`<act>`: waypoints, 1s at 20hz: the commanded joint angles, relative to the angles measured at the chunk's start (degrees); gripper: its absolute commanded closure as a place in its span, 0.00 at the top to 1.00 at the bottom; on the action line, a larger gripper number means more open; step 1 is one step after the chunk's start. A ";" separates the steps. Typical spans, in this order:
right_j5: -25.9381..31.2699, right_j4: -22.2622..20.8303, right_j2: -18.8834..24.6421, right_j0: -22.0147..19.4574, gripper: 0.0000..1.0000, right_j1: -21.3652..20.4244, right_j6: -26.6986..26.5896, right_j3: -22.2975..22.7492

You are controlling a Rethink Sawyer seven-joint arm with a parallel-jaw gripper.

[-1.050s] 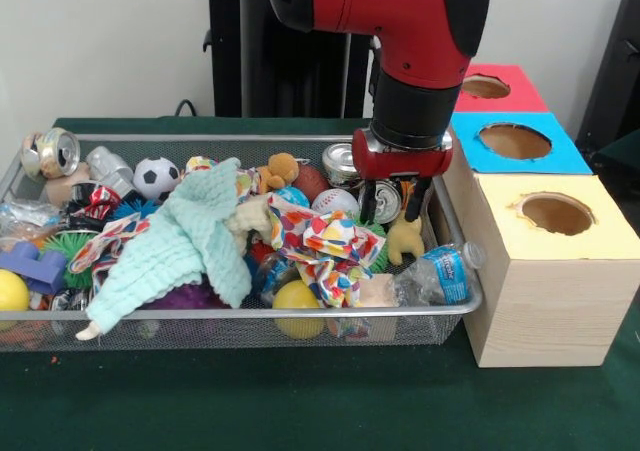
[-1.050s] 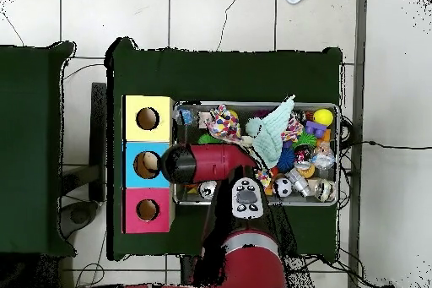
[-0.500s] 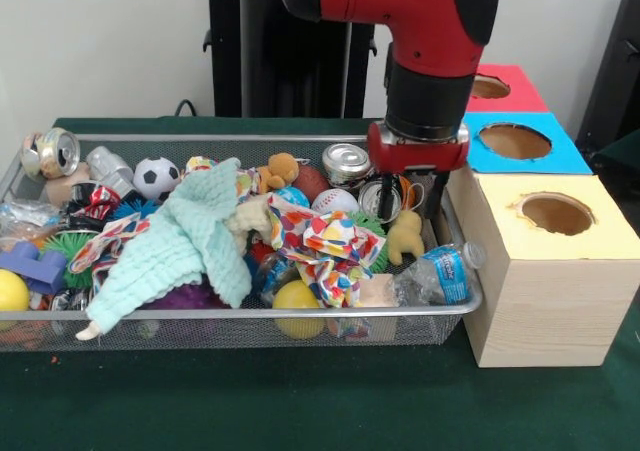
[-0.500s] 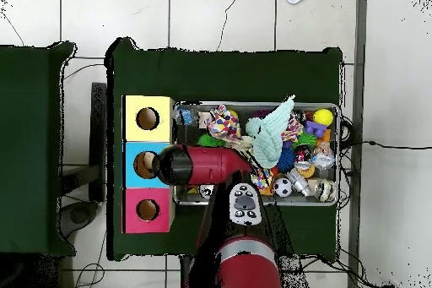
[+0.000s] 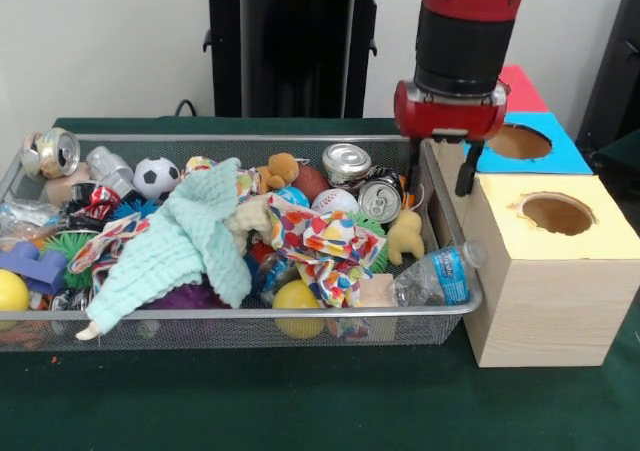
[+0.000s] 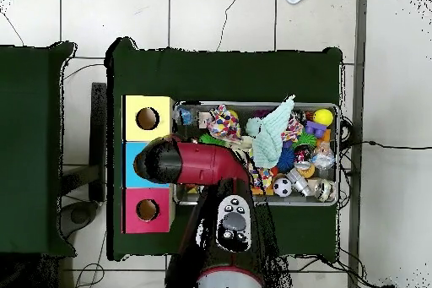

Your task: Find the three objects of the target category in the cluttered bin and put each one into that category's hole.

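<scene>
hand open, empty, above bin edge

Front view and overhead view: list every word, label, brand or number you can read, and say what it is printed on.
No text can be read in either view.
Water bottle: its blue label bears print, too small and blurred to read.
Crushed can: red, black and white markings, not legible.
Patterned cloth: coloured shapes only, no letters.
Coloured boxes: blank tops, no signs.

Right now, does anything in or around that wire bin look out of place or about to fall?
One thing: the water bottle lies tilted at the bin's corner nearest the yellow box, its capped end poking over the rim. The rest is jumbled but inside. The gripper hangs open and empty by the blue box.
</scene>
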 commanded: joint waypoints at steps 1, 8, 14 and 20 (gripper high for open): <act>6.75 6.91 -3.67 3.19 1.00 -2.04 21.85 1.27; 2.72 7.82 -4.27 4.31 1.00 -0.22 21.37 0.96; -2.66 7.06 -1.66 2.72 1.00 1.63 19.91 1.14; -7.58 6.11 0.57 1.54 1.00 6.12 18.35 -0.35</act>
